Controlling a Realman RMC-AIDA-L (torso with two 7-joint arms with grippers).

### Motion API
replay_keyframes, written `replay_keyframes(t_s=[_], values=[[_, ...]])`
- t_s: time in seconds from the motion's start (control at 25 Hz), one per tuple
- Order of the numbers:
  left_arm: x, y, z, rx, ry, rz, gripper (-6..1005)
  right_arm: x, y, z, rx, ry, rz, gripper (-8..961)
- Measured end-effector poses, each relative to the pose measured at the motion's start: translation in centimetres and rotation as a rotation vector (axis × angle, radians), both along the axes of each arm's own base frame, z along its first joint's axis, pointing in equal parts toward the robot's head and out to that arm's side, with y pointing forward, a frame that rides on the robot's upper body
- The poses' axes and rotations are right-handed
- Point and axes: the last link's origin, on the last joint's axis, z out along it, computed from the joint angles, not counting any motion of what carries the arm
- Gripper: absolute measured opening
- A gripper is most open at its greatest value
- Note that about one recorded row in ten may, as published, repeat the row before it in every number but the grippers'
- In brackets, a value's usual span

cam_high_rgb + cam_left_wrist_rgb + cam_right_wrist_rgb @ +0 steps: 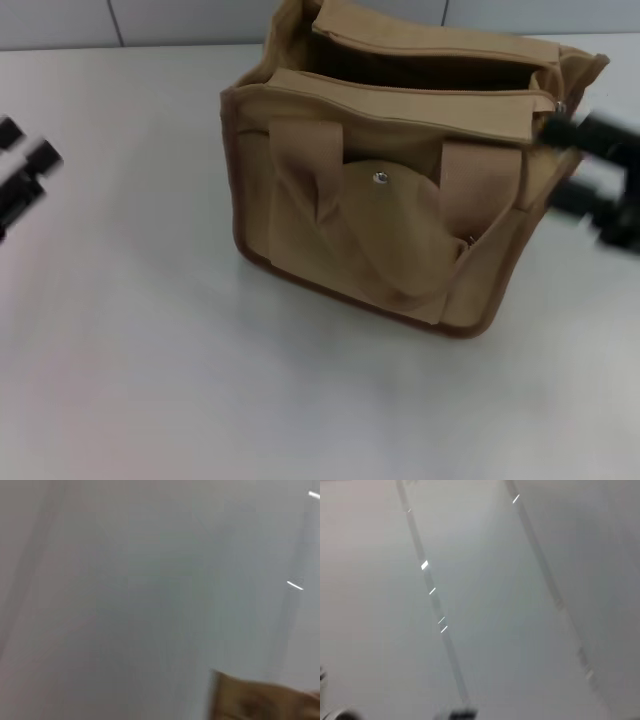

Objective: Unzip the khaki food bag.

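Pale surface (150,380) lay bare nearest camera. Khaki food bag (400,250) stood upright mid-surface, top gaping open, front pocket flap (390,195) snapped, handle (310,170) drooped over front. Right gripper (600,190) blurred just beside bag's right end; grip state unclear. Left gripper (22,175) well apart at left edge, holding nothing; finger spread unclear.

The blurred black left gripper (20,170) sits at nine o'clock; the blurred black right gripper (598,178) at three o'clock.

The khaki food bag (400,240) is soft matt canvas cloth with a shiny metal snap (380,178); the desk (150,350) looks smooth, faintly glossy.
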Motion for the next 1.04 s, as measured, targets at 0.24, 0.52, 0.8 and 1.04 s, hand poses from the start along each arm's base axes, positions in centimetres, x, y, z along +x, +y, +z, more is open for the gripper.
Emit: replay_keyframes(t_s=[0.24,0.52,0.8,1.04], values=[[2.3,-1.6,1.2,-0.218,0.122,-0.291,615,-1.1,-0.7,-3.1,-0.146,-0.106,0.109,694],[3.2,-2.0,0.3,-0.303,0.115,-0.354,653,-1.5,-1.0,-4.7,-0.182,-0.129,0.133,694],[3.6,-2.2,-0.7,-0.309,0.082,-0.357,656,-1.3,-0.9,-5.0,-0.184,-0.136,0.115,694],[3.7,-2.3,-0.7,-0.324,0.061,-0.351,656,-1.6,-0.4,-4.9,-0.177,-0.143,0.121,694]])
